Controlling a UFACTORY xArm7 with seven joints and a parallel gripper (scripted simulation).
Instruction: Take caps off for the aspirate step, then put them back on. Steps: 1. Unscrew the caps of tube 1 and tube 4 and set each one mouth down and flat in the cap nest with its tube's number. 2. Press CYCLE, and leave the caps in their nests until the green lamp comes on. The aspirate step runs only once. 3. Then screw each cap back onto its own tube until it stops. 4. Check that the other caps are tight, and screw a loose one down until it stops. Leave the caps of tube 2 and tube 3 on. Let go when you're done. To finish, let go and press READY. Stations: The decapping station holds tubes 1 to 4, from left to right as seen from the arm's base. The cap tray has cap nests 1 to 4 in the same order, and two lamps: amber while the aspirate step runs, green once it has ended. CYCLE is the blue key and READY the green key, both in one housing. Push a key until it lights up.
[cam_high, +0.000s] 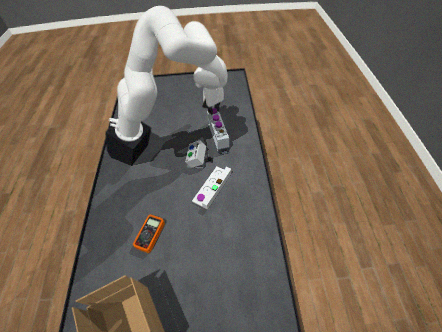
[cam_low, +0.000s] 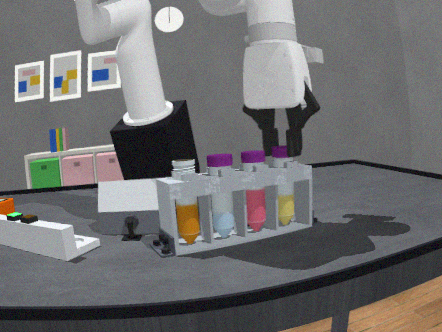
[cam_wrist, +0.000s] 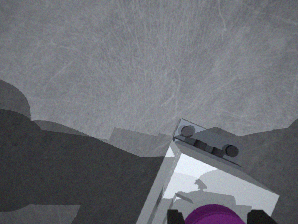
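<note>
On the desk (cam_low: 380, 240), the rack (cam_low: 170, 200) showed one open tube (cam_low: 183, 165) nearest, its purple cap (cam_high: 201, 197) parked flat in the tray (cam_high: 223, 172), green lamp (cam_high: 215, 187) lit. Farthest along, the fingers (cam_low: 295, 131) gripped the end tube's purple cap (cam_low: 280, 151), screwing it back on; it looked seated, partly hidden.

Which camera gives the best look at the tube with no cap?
The exterior view: the uncapped tube with orange liquid stands at the near end of the rack, bare thread showing. From the top it is only a speck. The wrist view shows just a purple cap.
</note>
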